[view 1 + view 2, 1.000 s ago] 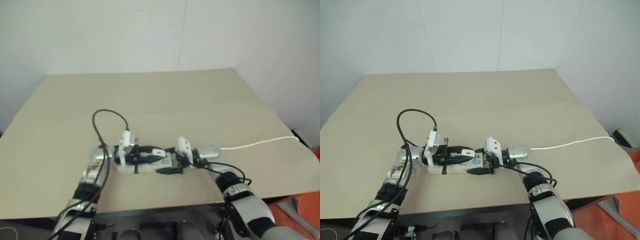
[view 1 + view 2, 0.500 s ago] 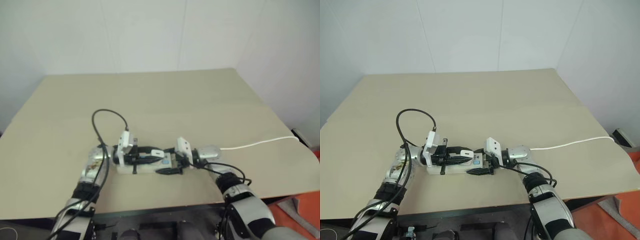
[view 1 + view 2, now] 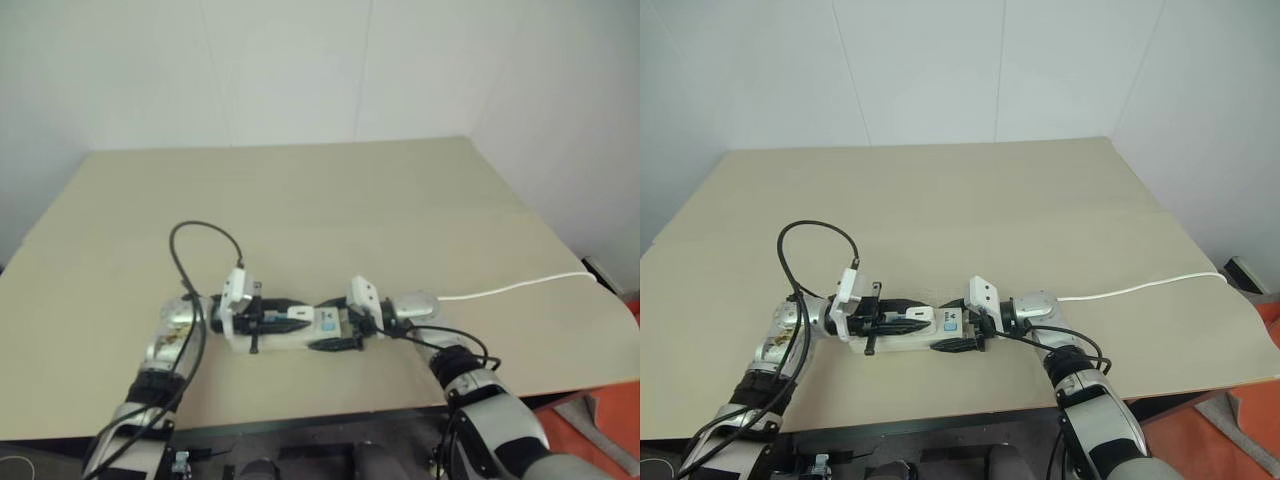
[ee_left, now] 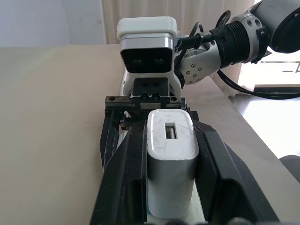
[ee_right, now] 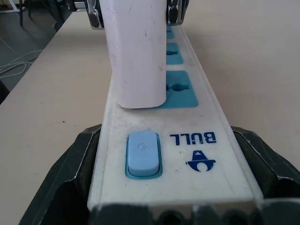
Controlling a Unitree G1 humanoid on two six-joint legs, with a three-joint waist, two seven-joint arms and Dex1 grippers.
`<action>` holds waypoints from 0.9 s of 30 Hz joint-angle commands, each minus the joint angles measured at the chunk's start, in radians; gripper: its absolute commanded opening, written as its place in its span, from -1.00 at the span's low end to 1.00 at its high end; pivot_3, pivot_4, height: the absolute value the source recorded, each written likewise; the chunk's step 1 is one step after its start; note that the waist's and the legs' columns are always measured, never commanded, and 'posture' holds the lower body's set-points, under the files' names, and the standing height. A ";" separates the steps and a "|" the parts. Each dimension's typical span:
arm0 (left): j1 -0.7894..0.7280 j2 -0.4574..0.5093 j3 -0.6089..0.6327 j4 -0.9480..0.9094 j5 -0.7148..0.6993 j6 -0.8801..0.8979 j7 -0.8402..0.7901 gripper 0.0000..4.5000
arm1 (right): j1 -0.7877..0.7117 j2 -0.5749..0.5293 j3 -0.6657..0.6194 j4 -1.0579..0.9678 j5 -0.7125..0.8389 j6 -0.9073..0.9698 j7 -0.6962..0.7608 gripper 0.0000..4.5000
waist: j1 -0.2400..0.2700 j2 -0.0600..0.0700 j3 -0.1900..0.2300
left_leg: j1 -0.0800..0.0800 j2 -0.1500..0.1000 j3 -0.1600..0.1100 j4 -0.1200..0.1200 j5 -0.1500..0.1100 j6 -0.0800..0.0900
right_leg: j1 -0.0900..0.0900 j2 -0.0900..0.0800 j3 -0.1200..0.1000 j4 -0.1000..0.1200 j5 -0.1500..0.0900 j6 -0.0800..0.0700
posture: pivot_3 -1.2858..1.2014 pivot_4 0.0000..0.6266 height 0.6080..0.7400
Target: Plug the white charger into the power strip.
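Observation:
The power strip point(image 3: 285, 339) lies on the table near its front edge, with blue socket faces point(image 5: 180, 89) and a blue switch point(image 5: 143, 152) at its right end. My right gripper point(image 5: 166, 136) is shut on that end, one black finger point(image 5: 70, 187) on each long side. My left gripper point(image 4: 168, 131) points right along the strip and is shut on the white charger point(image 4: 171, 159). The charger point(image 5: 136, 51) stands upright on the strip, its lower end against the socket face nearest the switch. I cannot tell whether its prongs are in.
The strip's thin white cord point(image 3: 520, 287) runs right across the tan table point(image 3: 350, 200) to its right edge. A black cable loop point(image 3: 200, 240) arches over my left forearm. The table's front edge lies just behind both wrists.
My left gripper has shifted left and slightly down with the charger in it. The right gripper has stayed on the strip's end.

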 commanded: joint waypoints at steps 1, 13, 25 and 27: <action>0.037 0.065 0.009 0.064 0.051 -0.013 -0.002 -0.55 | 0.008 -0.022 -0.004 -0.023 0.012 0.009 0.031 0.52 | 0.000 0.000 0.000 | 0.000 0.000 0.000 0.000 0.000 0.000 | 0.000 0.000 0.000 0.000 0.000 0.000 | 0.03 -0.52 1.00; 0.009 0.023 -0.040 0.097 0.078 -0.034 0.027 -0.55 | 0.010 -0.022 -0.002 -0.026 0.011 0.009 0.028 0.52 | 0.003 0.001 -0.001 | 0.000 0.000 0.000 0.000 0.000 0.000 | 0.001 0.000 0.000 0.000 0.000 0.000 | 0.03 -0.52 1.00; 0.010 0.035 -0.078 0.091 0.096 -0.002 0.052 -0.55 | 0.017 -0.024 -0.001 -0.034 0.013 0.011 0.020 0.52 | 0.016 0.005 -0.009 | 0.001 -0.001 0.000 0.000 0.000 0.000 | 0.002 0.000 0.000 -0.001 0.000 0.000 | 0.03 -0.52 1.00; 0.016 0.035 -0.077 0.084 0.097 -0.001 0.067 -0.23 | 0.014 -0.022 -0.001 -0.031 0.013 0.010 0.020 0.52 | 0.017 0.005 -0.010 | 0.001 -0.001 0.000 0.000 0.000 0.000 | 0.002 0.000 0.000 -0.001 0.000 0.001 | 0.03 -0.52 1.00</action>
